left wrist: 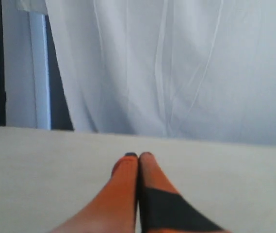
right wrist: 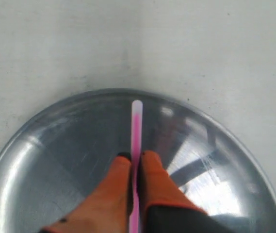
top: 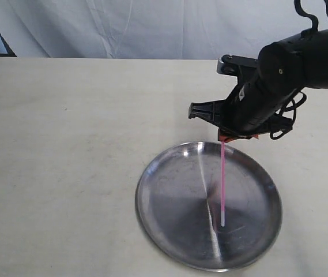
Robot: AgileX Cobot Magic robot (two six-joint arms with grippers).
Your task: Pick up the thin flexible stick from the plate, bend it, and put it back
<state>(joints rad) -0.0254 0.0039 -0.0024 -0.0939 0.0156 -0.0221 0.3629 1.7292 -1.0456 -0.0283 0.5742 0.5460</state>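
White curtains hang behind a pale tabletop (top: 66, 150). Over the round shiny silver metal plate (top: 164, 213), the right gripper (top: 236, 137) pinches the thin bright pink plastic stick (top: 223, 184), lifted but straight. Bending it and putting it back look left to do. The left gripper (left wrist: 138, 156) sits closed on nothing.

Table (top: 60, 150): lying bare across its left half, leaving open passage up to the plate (top: 142, 190). Right gripper (top: 232, 137) and its arm are occupying the air over the far rim, the thin flexible stick (top: 222, 184) pinched there and reaching across the plate's middle. Curtain (top: 123, 26) is closing off the table's far edge
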